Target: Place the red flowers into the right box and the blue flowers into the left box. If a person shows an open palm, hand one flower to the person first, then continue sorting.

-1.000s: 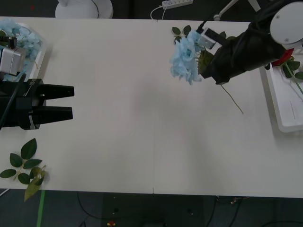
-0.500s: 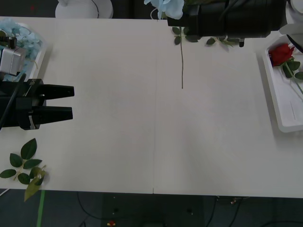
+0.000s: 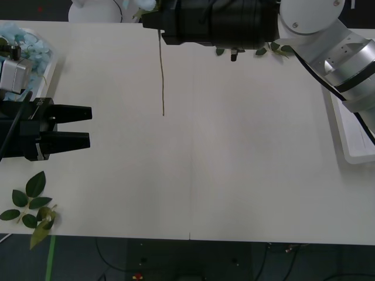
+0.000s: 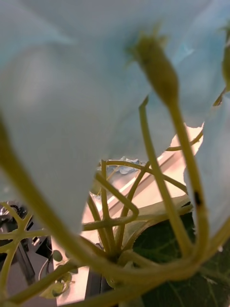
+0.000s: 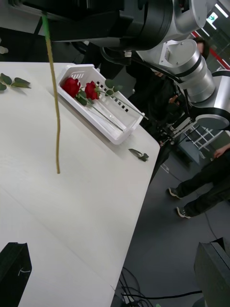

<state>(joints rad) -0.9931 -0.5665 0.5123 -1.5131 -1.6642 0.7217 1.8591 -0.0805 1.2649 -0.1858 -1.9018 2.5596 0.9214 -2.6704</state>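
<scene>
My right gripper (image 3: 151,16) reaches leftward along the table's far edge, shut on a blue flower. Its pale bloom (image 3: 146,4) sits at the top edge and its long thin stem (image 3: 162,76) hangs over the table. In the right wrist view the blue petals (image 4: 72,96) and green stalks press close to the lens. The left box (image 3: 50,70) at the far left corner holds more blue flowers (image 3: 29,45). Two red flowers (image 5: 72,86) lie in the white right box (image 5: 120,136). My left gripper (image 3: 88,126) rests open near the left edge, apart from the hanging stem.
A loose green leaf sprig (image 3: 32,206) lies at the near left corner. More leaves (image 3: 270,50) lie at the far edge under my right arm. The right box (image 3: 354,149) stands at the right edge, partly covered by that arm.
My right arm has swung left along the far edge with the blue flower, its stem going from right of centre to left of centre. The left arm has not moved.
</scene>
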